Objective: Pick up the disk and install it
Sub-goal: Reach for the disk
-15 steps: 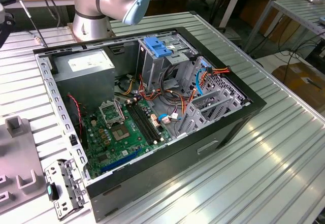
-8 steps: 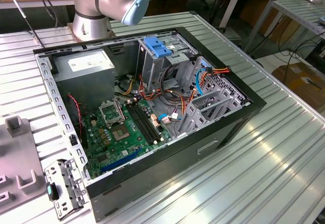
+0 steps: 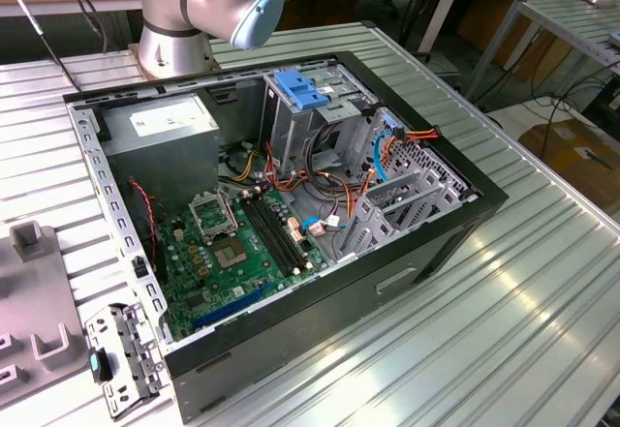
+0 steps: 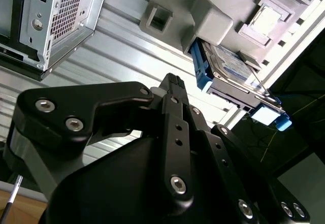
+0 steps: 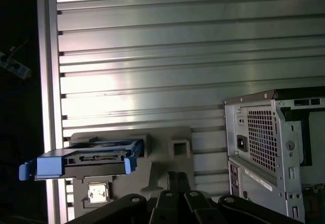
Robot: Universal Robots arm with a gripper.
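Note:
The disk (image 4: pixel 226 64) is a silver-grey drive with a white-and-blue label and blue rails. It rests tilted in a grey holder (image 4: pixel 213 21) on the ribbed metal table. In the first wrist view the disk (image 5: pixel 94 159) shows edge-on, its blue carrier ends sticking out past the holder (image 5: pixel 167 145). My gripper (image 5: pixel 175 176) is shut with nothing in it and hangs above the table, apart from the disk. In the second wrist view the gripper (image 4: pixel 172 80) points toward the holder. The open computer case (image 3: pixel 455 233) holds a tall grey drive cage (image 3: pixel 291 127) topped by a blue latch.
The arm's base (image 3: pixel 174 30) stands behind the case. Inside the case are a power supply (image 3: pixel 160 122), a green motherboard (image 3: pixel 232 253) and loose cables (image 3: pixel 329 190). The case's perforated rear (image 5: pixel 264 142) stands near the holder. A small bracket (image 3: pixel 121 354) lies at the case's front corner.

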